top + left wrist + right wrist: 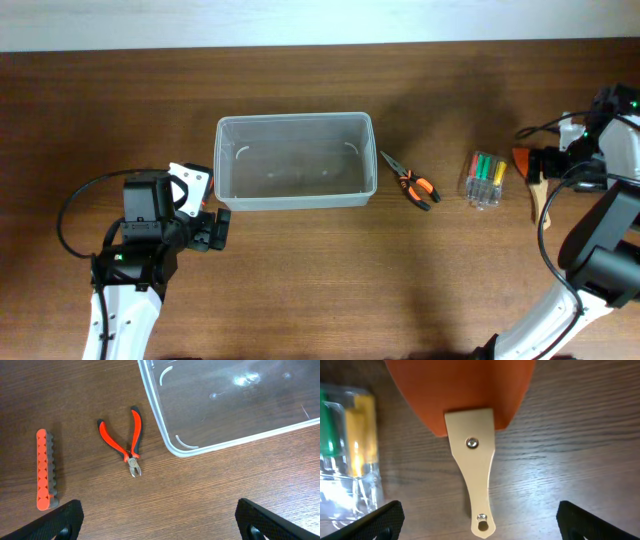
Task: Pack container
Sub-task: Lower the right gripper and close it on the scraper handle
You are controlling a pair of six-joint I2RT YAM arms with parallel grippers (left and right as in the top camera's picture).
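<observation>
The container (293, 160) is a large clear plastic bin, empty, at the table's middle; its corner shows in the left wrist view (225, 405). My left gripper (215, 228) is open and empty beside the bin's front left corner, above bare wood (160, 527). Red-and-black cutters (125, 442) and a red bit holder (46, 470) lie ahead of it. My right gripper (548, 165) is open (480, 525) over an orange scraper (522, 157) with a wooden handle (470, 470). The handle's end lies between the fingers, untouched.
Orange-and-black pliers (413, 183) lie right of the bin. A small clear case of coloured screwdrivers (486, 178) sits between the pliers and the scraper, and shows at the left of the right wrist view (347, 455). The table's far edge meets a white wall.
</observation>
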